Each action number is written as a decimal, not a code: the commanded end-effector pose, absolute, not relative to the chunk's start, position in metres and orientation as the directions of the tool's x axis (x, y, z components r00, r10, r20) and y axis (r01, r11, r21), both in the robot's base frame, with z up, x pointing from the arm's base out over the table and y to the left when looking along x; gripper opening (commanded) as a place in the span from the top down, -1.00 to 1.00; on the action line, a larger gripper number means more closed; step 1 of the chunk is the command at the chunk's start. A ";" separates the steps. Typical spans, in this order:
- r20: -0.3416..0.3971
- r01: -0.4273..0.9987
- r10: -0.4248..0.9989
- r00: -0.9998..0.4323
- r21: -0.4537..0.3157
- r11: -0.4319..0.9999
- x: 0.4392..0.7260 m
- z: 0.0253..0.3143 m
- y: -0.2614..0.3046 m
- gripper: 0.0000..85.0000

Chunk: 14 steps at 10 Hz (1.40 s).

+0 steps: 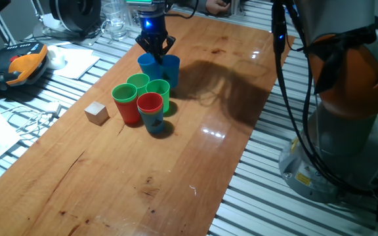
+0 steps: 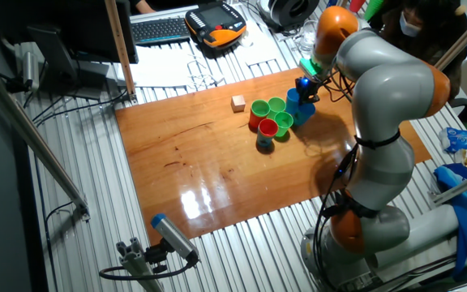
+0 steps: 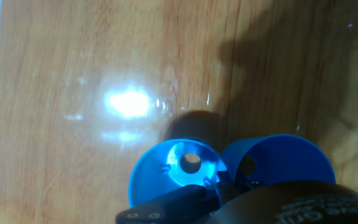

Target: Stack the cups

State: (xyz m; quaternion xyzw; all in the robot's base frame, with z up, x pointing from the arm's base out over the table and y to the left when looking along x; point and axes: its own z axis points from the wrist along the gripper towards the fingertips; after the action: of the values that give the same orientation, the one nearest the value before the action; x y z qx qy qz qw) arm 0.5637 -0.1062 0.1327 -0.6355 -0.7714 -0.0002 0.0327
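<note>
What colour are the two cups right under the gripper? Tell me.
Blue, both cups; the hand view shows them best, below the gripper.

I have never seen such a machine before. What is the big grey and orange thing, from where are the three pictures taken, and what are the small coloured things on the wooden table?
The big grey and orange machine is a robot arm. At its end sits a black two-finger gripper, whose jaws do the grasping.

Two pictures come from fixed cameras that look at the brown wooden table from different sides. The third comes from a camera on the robot's hand, looking down along the fingers.

On the table stands a group of small tapered plastic cups: two blue cups, green cups, and a red cup set in a blue one. A small pale wooden cube lies beside them.

The gripper is low over the two blue cups, with its tips at their rims. Whether it grasps one, I cannot tell.
</note>
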 end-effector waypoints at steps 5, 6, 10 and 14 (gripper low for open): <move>-0.058 0.989 0.989 -0.138 0.040 0.140 0.564 0.133 -0.106 1.00; -0.039 0.990 0.989 -0.140 0.032 0.141 0.564 0.133 -0.106 1.00; 0.020 0.986 0.986 -0.164 -0.027 0.164 0.562 0.145 -0.104 1.00; 0.115 0.983 0.979 -0.167 -0.064 0.175 0.554 0.215 -0.104 1.00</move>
State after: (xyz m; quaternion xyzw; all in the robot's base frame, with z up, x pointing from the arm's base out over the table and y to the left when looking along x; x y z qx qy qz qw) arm 0.5538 -0.1042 0.1844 -0.6426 -0.7634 -0.0118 0.0646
